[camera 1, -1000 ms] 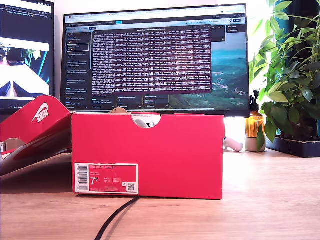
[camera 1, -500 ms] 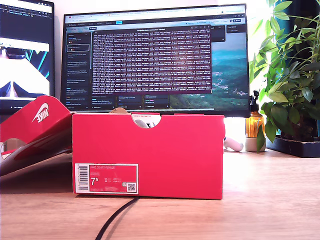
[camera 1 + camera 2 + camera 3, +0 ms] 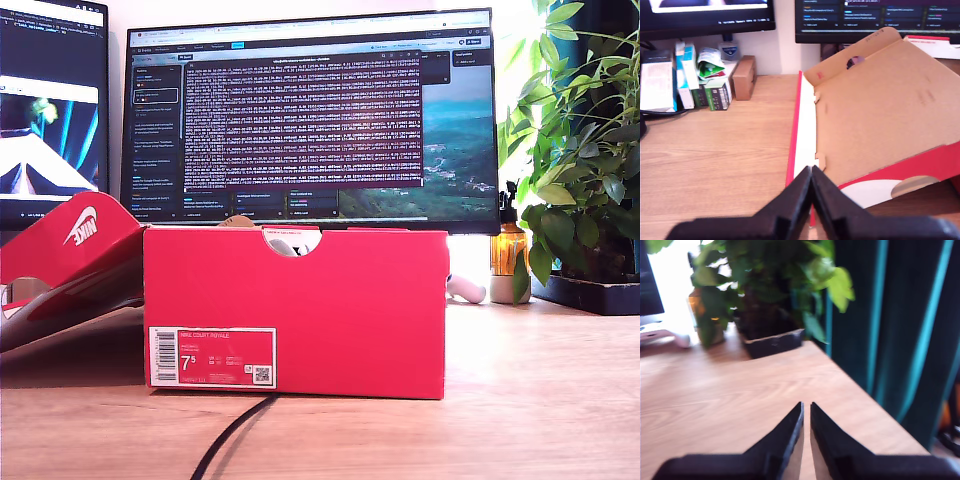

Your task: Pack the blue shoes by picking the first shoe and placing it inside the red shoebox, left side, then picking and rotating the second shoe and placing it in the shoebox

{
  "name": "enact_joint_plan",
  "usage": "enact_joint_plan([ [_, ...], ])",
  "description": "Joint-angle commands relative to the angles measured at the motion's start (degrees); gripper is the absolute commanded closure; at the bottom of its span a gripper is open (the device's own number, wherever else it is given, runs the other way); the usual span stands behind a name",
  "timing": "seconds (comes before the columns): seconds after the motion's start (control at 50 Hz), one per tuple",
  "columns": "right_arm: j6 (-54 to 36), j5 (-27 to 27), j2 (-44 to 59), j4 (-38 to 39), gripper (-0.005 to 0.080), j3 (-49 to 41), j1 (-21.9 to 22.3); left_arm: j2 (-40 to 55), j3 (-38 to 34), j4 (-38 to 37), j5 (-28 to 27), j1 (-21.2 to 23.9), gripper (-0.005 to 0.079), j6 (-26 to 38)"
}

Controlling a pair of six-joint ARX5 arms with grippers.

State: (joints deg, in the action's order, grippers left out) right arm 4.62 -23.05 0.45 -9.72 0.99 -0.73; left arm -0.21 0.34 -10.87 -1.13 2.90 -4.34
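Observation:
The red shoebox [image 3: 300, 310] stands in the middle of the exterior view, showing its white label [image 3: 212, 357] and a half-round notch. Something pale shows through the notch; I cannot tell what it is. The blue shoes are not in view. The box's lid [image 3: 70, 240] with a white swoosh leans open on the exterior view's left. My first gripper [image 3: 811, 172] is shut and empty, hovering near the lid's brown inside [image 3: 875, 110]. My second gripper [image 3: 806, 407] is shut and empty over bare wooden tabletop. Neither gripper appears in the exterior view.
A large monitor [image 3: 310, 110] stands behind the box. A leafy plant [image 3: 585, 150], an amber bottle [image 3: 508, 250] and a white object [image 3: 465, 290] are at the exterior view's right. A black cable [image 3: 230, 435] runs in front. Small cartons [image 3: 690, 75] line the desk's back; a teal curtain [image 3: 890, 315] hangs past the table edge.
The box and lid have not moved. Only the pictures on the screens behind have changed.

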Motion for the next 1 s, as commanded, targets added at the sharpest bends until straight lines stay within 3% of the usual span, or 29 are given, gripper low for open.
enact_joint_plan([
  [0.0, 0.0, 0.0, -0.4, 0.4, 0.076, -0.7, 1.4, -0.5, -1.7, -0.8, 0.0, -0.1, 0.0754, -0.2],
  [0.36, 0.0, 0.5, -0.4, 0.4, 0.0759, -0.7, 5.3, -0.5, -1.7, -0.9, 0.1, 0.0, 0.0754, -0.2],
  [0.42, -0.5, 2.8, -0.4, 0.4, 0.076, -0.7, 5.9, -0.5, -1.7, -0.8, 0.1, 0.0, 0.0754, -0.1],
  [0.58, -6.9, 17.0, -0.4, 0.1, 0.076, -0.7, 5.9, -0.5, -1.7, -0.9, 0.0, 0.0, 0.0753, -0.2],
  [0.72, -6.3, 19.6, -0.4, 0.1, 0.0759, -0.7, 5.9, -0.5, -1.7, -0.9, 0.1, 0.0, 0.0754, -0.2],
  [0.98, -6.2, 19.5, -0.4, 0.1, 0.0759, -0.7, 5.9, -0.5, -1.7, -0.9, 0.1, 0.0, 0.0754, -0.2],
])
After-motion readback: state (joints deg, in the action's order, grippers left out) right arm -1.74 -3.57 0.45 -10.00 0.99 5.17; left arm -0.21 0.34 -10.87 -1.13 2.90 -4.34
